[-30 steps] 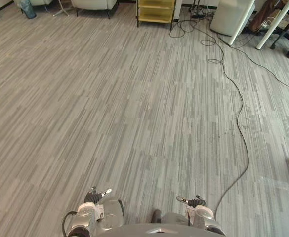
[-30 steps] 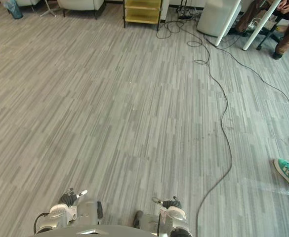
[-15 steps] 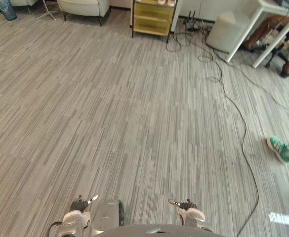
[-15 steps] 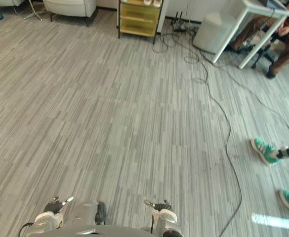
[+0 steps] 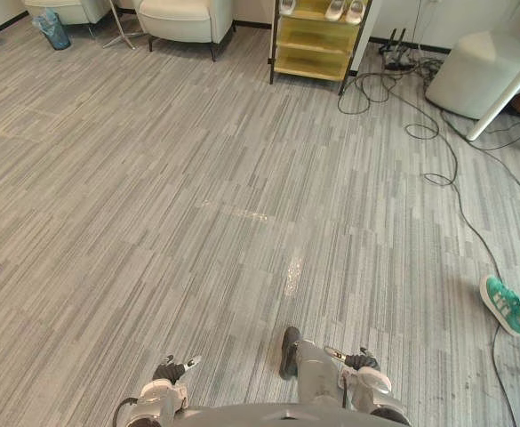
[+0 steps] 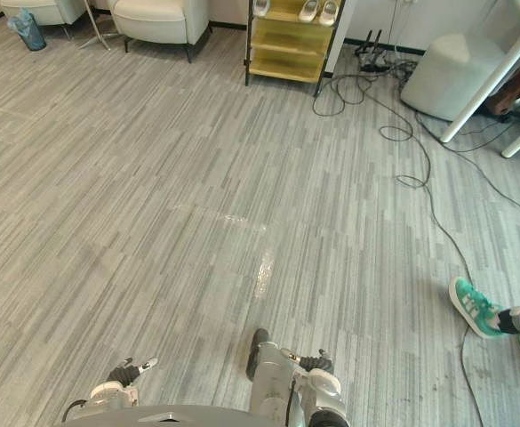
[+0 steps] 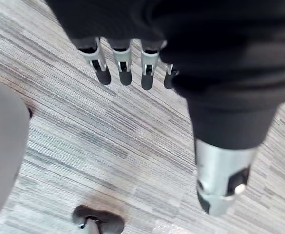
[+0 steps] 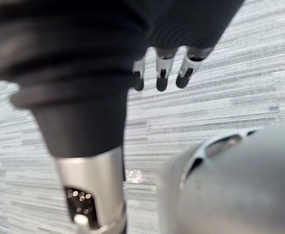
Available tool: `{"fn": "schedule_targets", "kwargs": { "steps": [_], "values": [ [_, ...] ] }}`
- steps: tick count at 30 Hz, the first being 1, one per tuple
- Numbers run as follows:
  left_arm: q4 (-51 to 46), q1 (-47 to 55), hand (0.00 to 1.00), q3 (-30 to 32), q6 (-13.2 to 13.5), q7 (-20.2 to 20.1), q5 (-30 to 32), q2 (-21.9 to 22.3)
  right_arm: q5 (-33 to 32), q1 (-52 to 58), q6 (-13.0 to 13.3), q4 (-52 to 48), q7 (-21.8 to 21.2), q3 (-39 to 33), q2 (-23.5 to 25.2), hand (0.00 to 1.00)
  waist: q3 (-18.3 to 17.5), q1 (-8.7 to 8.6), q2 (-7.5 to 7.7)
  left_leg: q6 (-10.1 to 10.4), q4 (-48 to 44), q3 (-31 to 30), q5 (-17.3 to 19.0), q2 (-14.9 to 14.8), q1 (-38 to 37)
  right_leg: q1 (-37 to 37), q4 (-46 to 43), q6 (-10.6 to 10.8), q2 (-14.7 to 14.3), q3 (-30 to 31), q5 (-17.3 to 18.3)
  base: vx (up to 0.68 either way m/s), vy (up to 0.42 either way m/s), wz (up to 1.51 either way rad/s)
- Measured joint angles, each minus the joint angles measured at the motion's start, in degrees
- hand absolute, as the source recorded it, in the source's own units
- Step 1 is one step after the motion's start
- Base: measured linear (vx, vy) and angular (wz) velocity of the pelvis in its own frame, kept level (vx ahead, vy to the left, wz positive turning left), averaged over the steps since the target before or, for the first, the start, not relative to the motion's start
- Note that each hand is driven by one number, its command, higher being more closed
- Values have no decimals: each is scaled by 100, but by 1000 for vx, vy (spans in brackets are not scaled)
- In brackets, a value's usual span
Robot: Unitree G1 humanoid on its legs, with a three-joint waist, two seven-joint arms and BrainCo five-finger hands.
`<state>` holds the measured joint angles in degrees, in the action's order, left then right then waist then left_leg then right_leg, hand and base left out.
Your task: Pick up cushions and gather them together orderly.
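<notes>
Shoes sit atop yellow shelf

View has swung toward the yellow shelf and armchair

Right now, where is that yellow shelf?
In the left eye view the yellow shelf stands far ahead, between the armchair on its left and the white pouf on its right.
</notes>
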<state>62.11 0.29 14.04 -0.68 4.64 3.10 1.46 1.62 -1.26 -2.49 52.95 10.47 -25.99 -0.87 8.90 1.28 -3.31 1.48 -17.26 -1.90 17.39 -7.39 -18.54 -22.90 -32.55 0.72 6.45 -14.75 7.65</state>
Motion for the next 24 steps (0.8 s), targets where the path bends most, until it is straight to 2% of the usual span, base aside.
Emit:
{"fn": "schedule_targets", "kwargs": {
  "steps": [1, 2, 3, 4, 5, 7, 8, 9, 11, 12, 13, 14, 15, 16, 17, 20, 21, 23, 24],
  "values": [
    [-7, 0, 0, 23, 1, -4, 0, 16, -1, 6, -4, 9, 1, 2, 7, 0, -2, -24, -29, 216, -681, -127, -130, -88, 262, 175, 5, -60, -41, -124, 124, 560, -269, 37],
    [-47, -3, 0, 114, 1, -10, 0, 41, -1, 19, -8, 20, 2, 6, 20, 0, 21, -62, -78, 440, -1623, -243, -453, -182, 657, 419, 84, -100, -125, -225, 246, 431, -208, 30],
    [-86, -2, 0, 168, 4, -9, 0, 58, 6, 28, -9, 20, 2, 16, 14, 0, 47, -64, -124, 513, -2364, -313, -906, -246, 970, 624, 180, -145, -216, -280, 322, 518, -190, 12],
    [-142, 40, 0, 226, 15, -11, -17, 74, 8, 36, -15, 39, 14, 89, -32, 0, 62, 12, -194, 734, -3654, -229, -1354, -434, 1577, 984, 403, -267, -398, -294, 442, 518, -117, -15],
    [-231, 55, 0, 231, 35, -11, -28, 59, -3, 28, -12, 91, 14, 121, -46, 0, 87, 64, -265, 598, -4502, 22, -1261, -606, 2004, 1334, 615, -330, -537, -282, 489, 517, -76, -29],
    [-373, 56, 0, 241, 85, -11, -68, 21, -9, 2, -23, 232, 14, 134, -35, 0, 171, 148, -163, 306, -5051, 542, -904, -700, 2559, 1984, 1050, -322, -588, -172, 521, 541, -15, -25],
    [-492, 64, 0, 230, 97, -11, -81, 31, -17, 34, -19, 229, 28, 168, -30, 0, 169, 185, -153, 224, -4943, 852, -633, -710, 3017, 2509, 1546, -235, -579, -109, 491, 477, 19, -16],
    [-527, 71, 0, 224, 113, -10, -85, 28, -19, 41, -21, 236, 32, 178, -32, 0, 169, 189, -152, 186, -4797, 936, -541, -708, 3185, 2658, 1698, -183, -568, -88, 467, 466, 63, -19],
    [-557, 48, 0, 212, 173, -8, -149, 14, -20, 27, -20, 287, 58, 205, -16, 0, 185, 235, -128, 137, -3604, 1278, -223, -652, 3576, 3102, 2063, -34, -436, -18, 385, 524, 191, -25],
    [-628, 37, 0, 158, 185, -8, -177, 1, -21, 20, -23, 326, 81, 210, 0, 0, 220, 263, -73, 121, -1990, 1414, -373, -411, 3677, 3378, 2191, 159, -205, -1, 472, 592, 283, -25],
    [-640, 38, 0, 140, 188, -4, -174, 5, -21, 34, -21, 323, 85, 212, 9, 0, 220, 297, -73, 115, -1182, 1418, -674, -317, 3643, 3476, 2209, 298, -123, 34, 561, 584, 324, -26],
    [-646, 5, 0, 124, 199, -4, -178, 20, -21, 59, -24, 343, 90, 256, 30, 0, 197, 359, 28, -126, -765, 1526, -1391, -79, 3434, 3636, 2265, 528, 52, 174, 707, 394, 216, -10],
    [-640, -6, 0, 99, 197, -2, -171, -23, -24, 70, -28, 345, 90, 286, 59, 0, 170, 345, 112, -144, -654, 1588, -1395, 18, 3382, 3657, 2311, 469, 144, 183, 675, 461, 246, 2],
    [-629, -16, 0, 35, 211, 3, -172, -115, -21, 39, -21, 389, 77, 399, 139, 0, 134, 335, 202, -184, -583, 1597, -1305, 93, 3384, 3616, 2556, 189, 100, 350, 394, 423, 206, 2],
    [-608, -26, 0, 77, 206, -4, -222, -208, -21, -31, -23, 425, 78, 397, 215, 0, 107, 423, 267, -222, -776, 1609, -1152, 87, 3440, 3626, 2672, 175, 77, 431, 96, 394, 197, -4],
    [-560, -50, 0, 71, 197, -5, -232, -310, -17, -113, -16, 429, 74, 395, 282, 0, 63, 477, 362, -437, -1137, 1628, -947, 119, 3420, 3707, 2644, 355, 197, 752, -326, 365, 175, -14],
    [-495, -43, 0, 64, 190, -6, -229, -346, -7, -108, -6, 429, 70, 393, 251, 0, 38, 503, 369, -403, -1145, 1613, -701, 217, 3251, 3629, 2294, 428, 264, 898, -367, 294, 146, -34],
    [-401, 11, 0, 25, 177, -4, -232, -343, -2, -56, -16, 438, 66, 389, 204, 0, -28, 479, 284, -345, -962, 1590, -377, 216, 3012, 3378, 1600, 563, 308, 1004, -278, 245, 128, -27],
    [-367, 51, 0, -244, 176, -9, -243, -448, 7, 71, -19, 433, 38, 397, 172, 0, -83, 409, 378, -411, -949, 1663, -169, 390, 2816, 2615, -115, 808, 582, 1167, -282, 269, 130, -12]
  ]
}}
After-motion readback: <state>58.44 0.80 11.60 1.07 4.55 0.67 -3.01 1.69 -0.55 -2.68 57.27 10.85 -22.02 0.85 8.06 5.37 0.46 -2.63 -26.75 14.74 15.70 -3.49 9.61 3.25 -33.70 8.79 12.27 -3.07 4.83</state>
